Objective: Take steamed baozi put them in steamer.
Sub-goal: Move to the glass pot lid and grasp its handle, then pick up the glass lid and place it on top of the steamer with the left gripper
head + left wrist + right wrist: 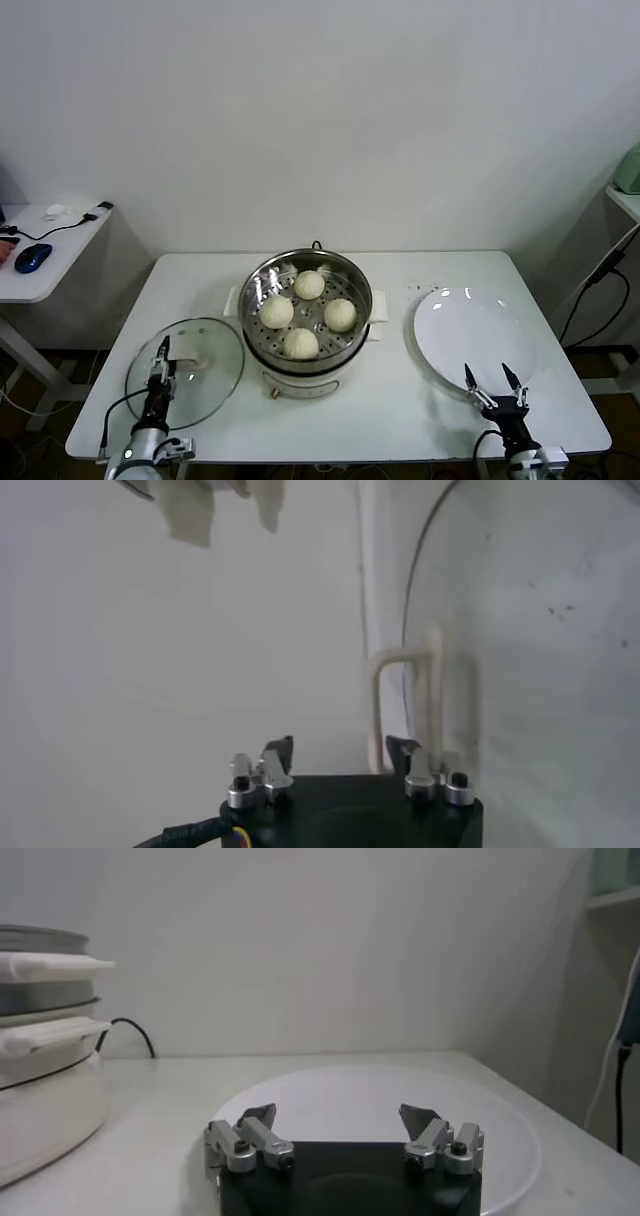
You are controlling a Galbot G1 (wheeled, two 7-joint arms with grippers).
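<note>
The steamer (352, 272) stands mid-table, a shiny steel pot on a white base. Several cream-white baozi lie on its perforated tray, among them a far one (309, 285), a left one (277, 312) and a near one (300, 343). My left gripper (160, 358) is open and empty at the front left, over the glass lid; in the left wrist view (340, 748) its jaws stand apart. My right gripper (490, 378) is open and empty at the near edge of the white plate; it also shows in the right wrist view (338, 1116). The steamer's side (40, 1048) shows there too.
A flat white plate (475, 330) lies bare right of the steamer and shows in the right wrist view (380, 1093). A round glass lid (205, 385) with a cream handle (408, 695) lies front left. A side desk (40, 275) with a mouse stands far left.
</note>
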